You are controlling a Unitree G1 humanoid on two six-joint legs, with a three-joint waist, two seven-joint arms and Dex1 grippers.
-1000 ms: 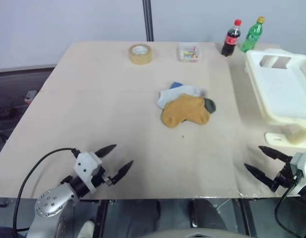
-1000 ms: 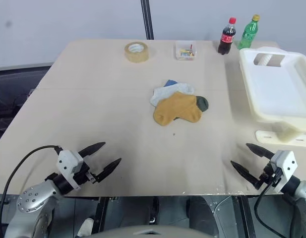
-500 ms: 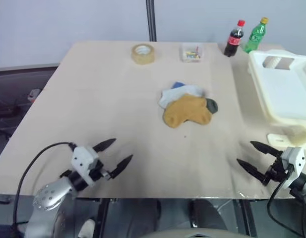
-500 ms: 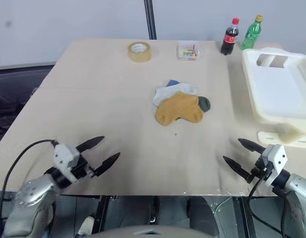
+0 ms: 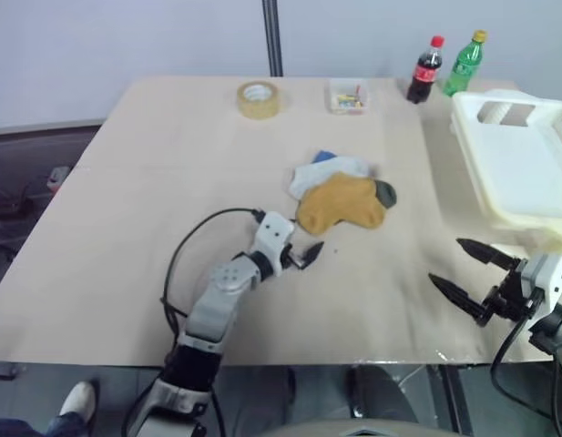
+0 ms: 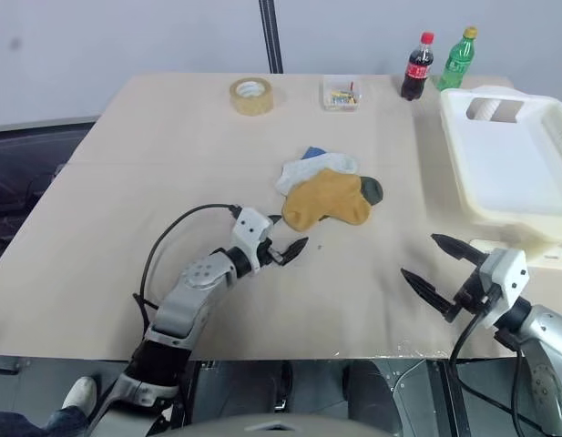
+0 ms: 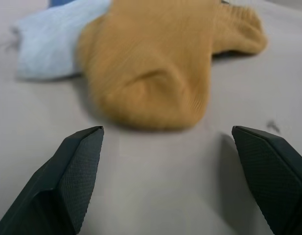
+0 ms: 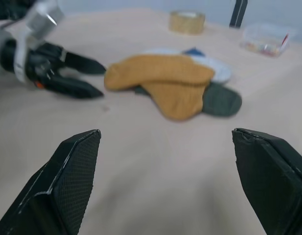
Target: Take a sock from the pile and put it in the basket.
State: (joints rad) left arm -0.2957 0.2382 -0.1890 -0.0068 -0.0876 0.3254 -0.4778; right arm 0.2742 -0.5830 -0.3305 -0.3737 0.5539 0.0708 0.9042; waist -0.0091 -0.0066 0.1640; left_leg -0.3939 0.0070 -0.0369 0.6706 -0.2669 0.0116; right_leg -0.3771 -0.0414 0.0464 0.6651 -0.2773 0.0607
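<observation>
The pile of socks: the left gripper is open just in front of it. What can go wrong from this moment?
1. The mustard sock lies on top of the pale sock and the dark sock, so the open left gripper may pinch two at once, or drag the pile.
2. The basket stands far off, at the right edge of the table; carried that far, the sock might slip out.

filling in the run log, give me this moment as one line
phase: reach | left gripper: open, just short of mustard-yellow sock on pile | right gripper: open, empty | cream-white plastic basket: no sock seen
</observation>
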